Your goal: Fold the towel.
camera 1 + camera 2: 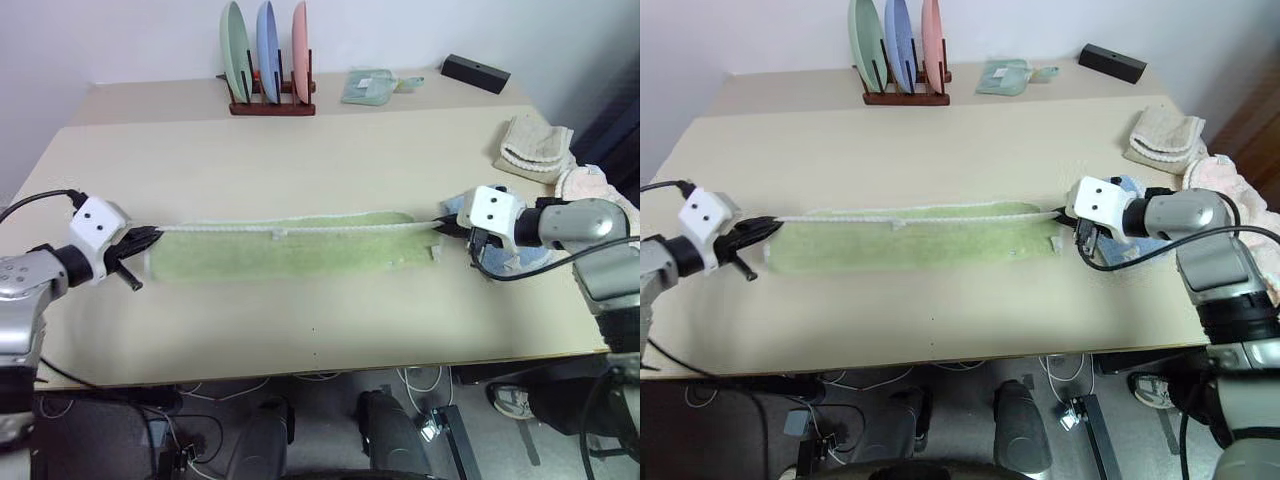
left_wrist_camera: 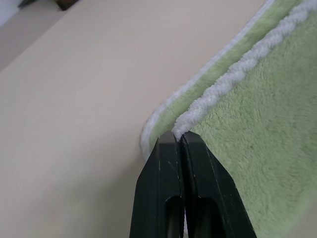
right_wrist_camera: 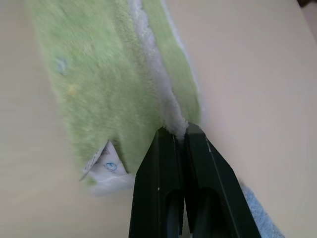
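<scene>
Stretching towel (image 1: pixel 280 255) across table (image 1: pixel 300 160) mid-frame, folded lengthwise. Pinching white-edged corners: left gripper (image 2: pixel 179 140) clenched at left end, right gripper (image 3: pixel 174 131) clenched at right end.

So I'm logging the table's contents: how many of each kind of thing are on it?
Towels: 4 (green, beige, pink, blue)
Teal object: 1
Plates: 3
Plate rack: 1
Black box: 1
Total: 10
</scene>
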### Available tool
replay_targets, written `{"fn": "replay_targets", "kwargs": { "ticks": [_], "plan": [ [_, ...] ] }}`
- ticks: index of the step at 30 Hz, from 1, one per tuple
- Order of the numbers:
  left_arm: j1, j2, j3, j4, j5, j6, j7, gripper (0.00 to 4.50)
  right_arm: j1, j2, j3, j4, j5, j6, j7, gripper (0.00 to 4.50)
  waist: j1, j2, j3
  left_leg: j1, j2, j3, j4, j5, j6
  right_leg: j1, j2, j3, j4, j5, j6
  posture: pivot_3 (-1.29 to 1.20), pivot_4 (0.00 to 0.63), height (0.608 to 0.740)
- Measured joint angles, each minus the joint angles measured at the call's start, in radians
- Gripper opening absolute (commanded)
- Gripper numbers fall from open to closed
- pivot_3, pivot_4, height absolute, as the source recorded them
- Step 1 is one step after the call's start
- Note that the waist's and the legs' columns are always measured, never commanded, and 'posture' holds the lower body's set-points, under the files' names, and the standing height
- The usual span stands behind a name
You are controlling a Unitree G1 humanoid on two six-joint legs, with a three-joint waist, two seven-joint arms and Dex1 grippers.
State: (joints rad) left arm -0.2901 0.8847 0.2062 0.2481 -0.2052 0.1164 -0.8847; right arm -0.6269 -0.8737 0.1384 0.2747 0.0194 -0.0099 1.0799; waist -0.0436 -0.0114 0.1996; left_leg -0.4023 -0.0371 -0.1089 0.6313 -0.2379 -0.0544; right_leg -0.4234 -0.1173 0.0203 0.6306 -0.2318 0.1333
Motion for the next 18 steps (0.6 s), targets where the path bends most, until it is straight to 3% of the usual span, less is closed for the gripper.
{"fn": "replay_targets", "kwargs": {
  "ticks": [9,14,18],
  "plan": [
    [-0.142,-0.046,-0.085,0.272,0.081,-0.129,0.002,0.00,-0.152,0.119,0.048,0.350,-0.086,-0.173,-0.040,0.06,-0.001,0.000,0.000,0.000,0.000,0.000,0.000,0.001,-0.001,-0.001,0.000,0.000,0.001,0.000,0.000,0.00,0.150,0.740],
    [-0.154,-0.052,-0.101,0.320,0.096,-0.162,0.009,0.00,-0.192,0.147,0.051,0.450,-0.116,-0.244,-0.063,0.06,-0.001,0.000,0.000,0.000,0.000,0.000,0.000,0.001,-0.001,-0.001,0.000,0.000,0.001,0.000,0.000,0.00,0.150,0.740],
    [-0.155,-0.066,-0.098,0.342,0.091,-0.137,0.031,1.41,-0.208,0.158,0.050,0.491,-0.130,-0.259,-0.091,1.41,-0.001,0.000,0.000,0.000,0.000,0.000,0.000,0.001,-0.001,-0.001,0.000,0.000,0.002,0.000,0.000,0.00,0.150,0.740]
  ]
}}
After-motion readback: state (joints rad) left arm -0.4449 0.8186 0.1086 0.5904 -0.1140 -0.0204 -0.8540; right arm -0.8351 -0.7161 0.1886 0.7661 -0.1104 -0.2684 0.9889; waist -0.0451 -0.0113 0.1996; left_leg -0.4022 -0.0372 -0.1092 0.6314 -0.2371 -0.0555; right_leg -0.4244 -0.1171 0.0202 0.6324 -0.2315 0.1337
